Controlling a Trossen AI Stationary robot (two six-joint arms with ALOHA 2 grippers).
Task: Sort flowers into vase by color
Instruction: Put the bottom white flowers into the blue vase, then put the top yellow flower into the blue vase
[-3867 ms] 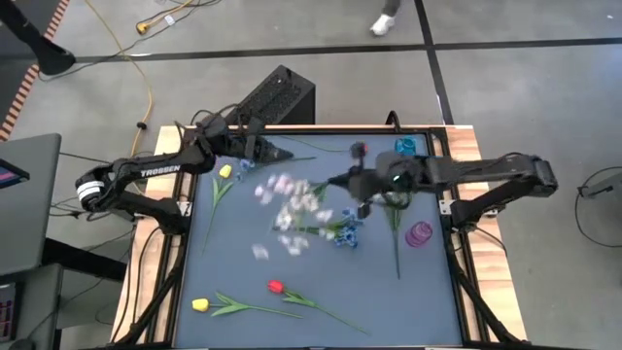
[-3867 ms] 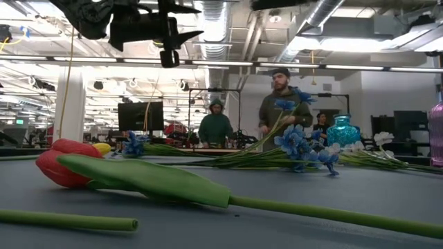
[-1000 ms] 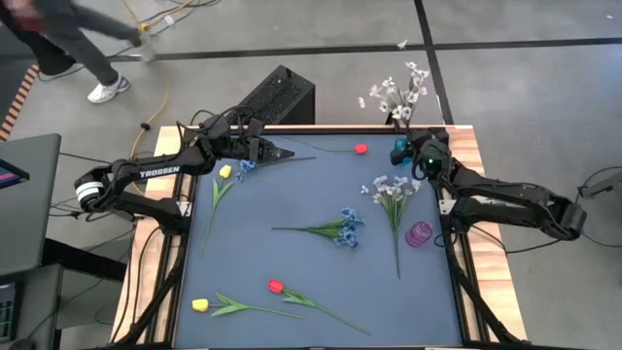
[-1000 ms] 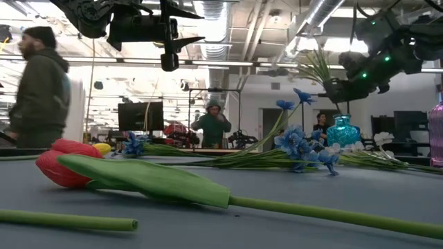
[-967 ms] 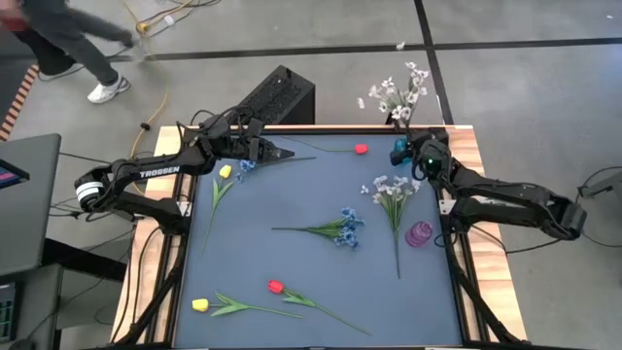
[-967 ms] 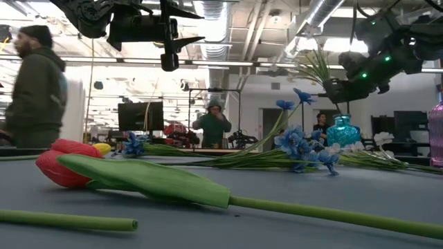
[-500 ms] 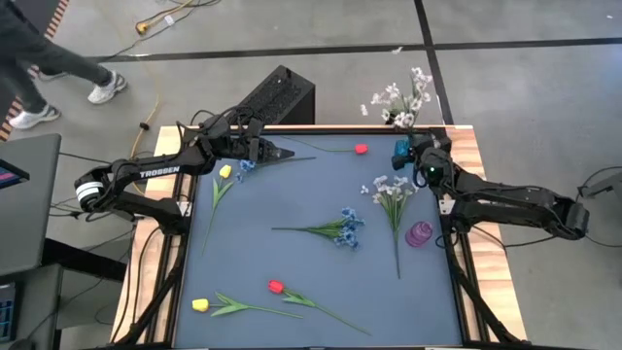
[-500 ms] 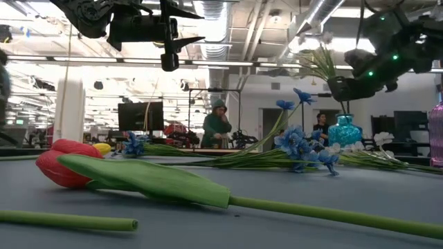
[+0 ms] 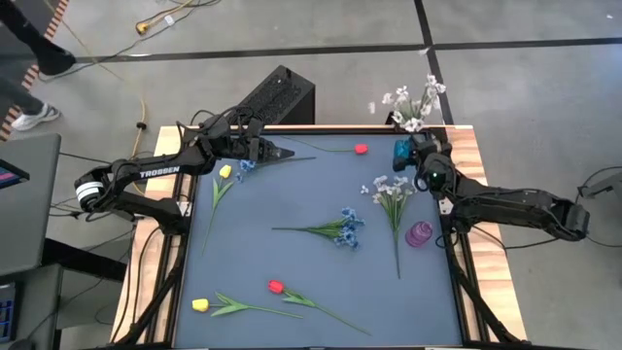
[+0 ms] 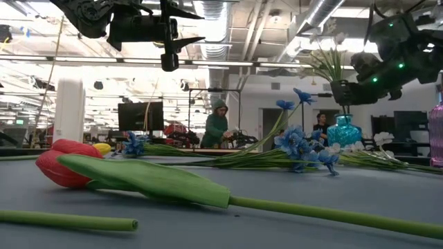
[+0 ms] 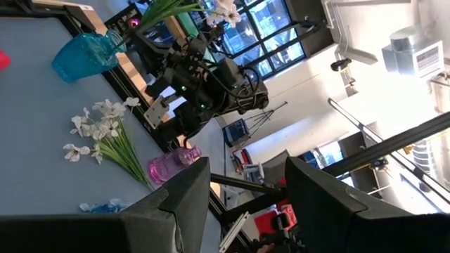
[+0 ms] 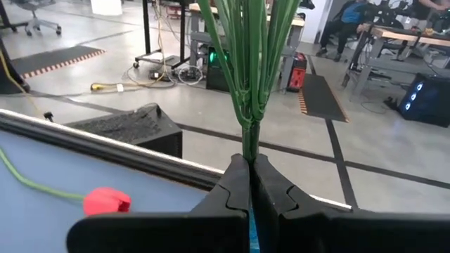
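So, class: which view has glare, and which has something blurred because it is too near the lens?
Low view: bright ceiling lights glare behind the right gripper; the nearest red tulip looks soft. Left wrist view: the left gripper's fingers are dark and blurred, with bright windows beyond.

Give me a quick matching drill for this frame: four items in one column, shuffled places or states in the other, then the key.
Items
1. white flower spray
2. teal vase
3. purple vase
4. blue flower bunch

Places or states
A. lying near the middle of the table
B. held upright by the stems in the right hand
C. standing at the far right corner, under the right hand
D. standing by the right edge, beside a white spray lying flat

Pairs: 1-B, 2-C, 3-D, 4-A
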